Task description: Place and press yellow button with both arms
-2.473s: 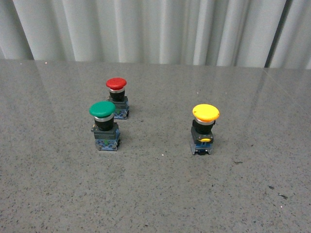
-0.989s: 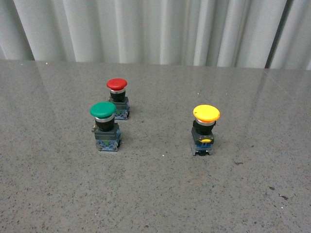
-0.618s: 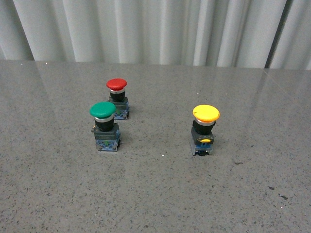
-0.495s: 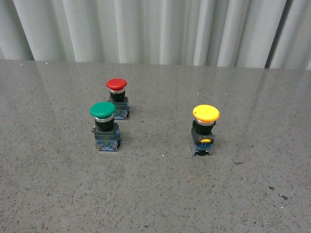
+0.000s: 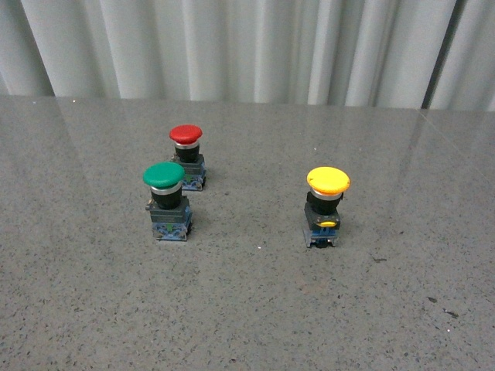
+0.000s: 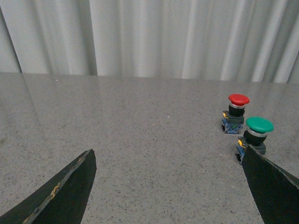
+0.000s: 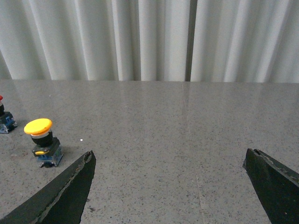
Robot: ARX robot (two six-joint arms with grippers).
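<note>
A grey speckled table (image 5: pixel 247 309) fills the scene, with a pale pleated curtain (image 5: pixel 247 46) along its far edge. Neither arm appears in the front view. In the left wrist view the left gripper (image 6: pixel 170 182) has its two dark fingers (image 6: pixel 60 196) spread wide, with nothing between them; the right gripper (image 7: pixel 170 184) shows the same wide, empty spread in its own view. The yellow button (image 5: pixel 325 205) stands upright right of centre, on the bare table, well apart from the others. The green button (image 5: pixel 165 200) stands upright at left, with the red button (image 5: pixel 186 156) just beyond it, slightly further right and farther back.
</note>
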